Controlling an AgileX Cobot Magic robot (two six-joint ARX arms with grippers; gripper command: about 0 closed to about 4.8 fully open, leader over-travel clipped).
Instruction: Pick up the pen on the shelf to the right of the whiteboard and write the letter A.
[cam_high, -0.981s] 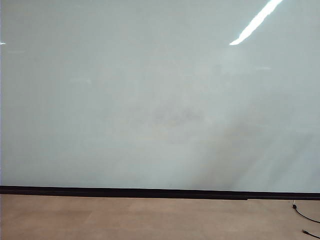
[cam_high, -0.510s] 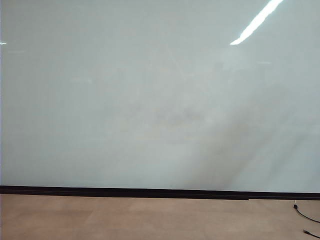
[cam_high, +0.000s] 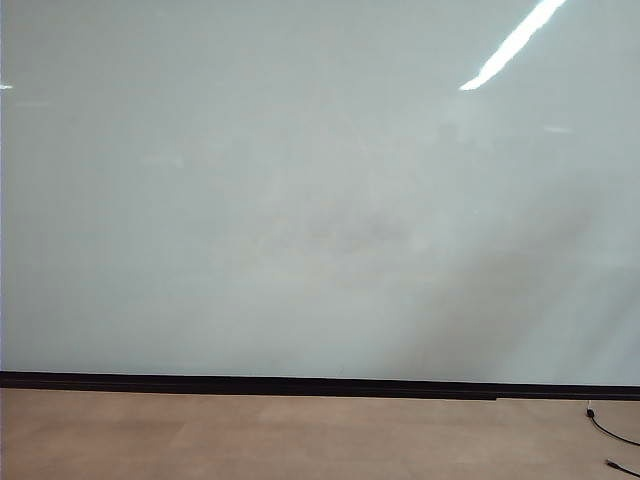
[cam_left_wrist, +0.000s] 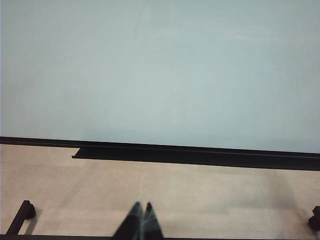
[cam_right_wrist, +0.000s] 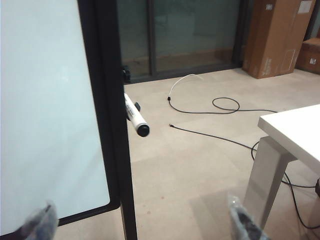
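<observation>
Across your exterior view the whiteboard (cam_high: 300, 200) fills nearly everything, glossy and pale, with a black strip (cam_high: 300, 384) along its lower edge and tan floor (cam_high: 250, 435) nearer to you. No writing shows on its surface, and neither arm appears in that view.

Your left gripper (cam_left_wrist: 141, 212) hangs low over the floor facing the board, its two dark fingers (cam_left_wrist: 134, 222) pressed tip to tip with nothing between them.

Your right gripper (cam_right_wrist: 142, 220) looks past the board's right edge, where a black frame (cam_right_wrist: 107, 100) runs upright. Its fingers (cam_right_wrist: 240, 220) stand wide apart, blurred at the near corners of that view, and hold nothing. You see the pen (cam_right_wrist: 135, 118) jutting out from behind the frame, white barrel with dark print and a dark end toward the camera, well apart from the fingers. Its support is hidden behind the frame. Farther off, cables (cam_right_wrist: 220, 107) trail over the floor, a white worktop (cam_right_wrist: 295, 132) stands to the right, and cardboard boxes (cam_right_wrist: 275, 35) sit far back.
</observation>
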